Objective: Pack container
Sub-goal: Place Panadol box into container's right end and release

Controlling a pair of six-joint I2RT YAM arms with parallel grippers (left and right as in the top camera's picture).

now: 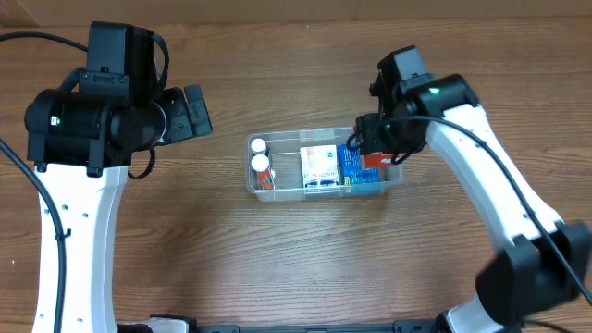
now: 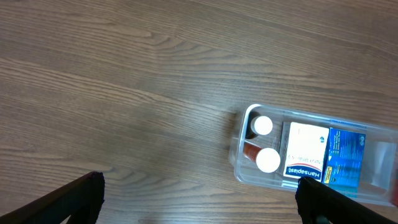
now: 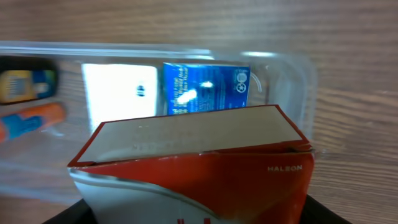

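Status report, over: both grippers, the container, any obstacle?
Left gripper open, clear of container. Right gripper shut on red box over container's end beside blue box. Nothing seen in the way.

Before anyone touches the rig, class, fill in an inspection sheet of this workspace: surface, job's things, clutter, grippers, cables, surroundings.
Surface: wood-grain table, no spills or marks seen.
Job's things: clear container mid-table, holding two white-capped bottles at its left end, then a white box and a blue box. A red box is held over its right end, not yet released.
Clutter: nothing seen.
Grippers: left gripper open, off to the container's left, holding nothing. Right gripper shut on the red box.
Cables: black cables run along the arms, the right arm's looping over the container's right end.
Surroundings: nothing seen.
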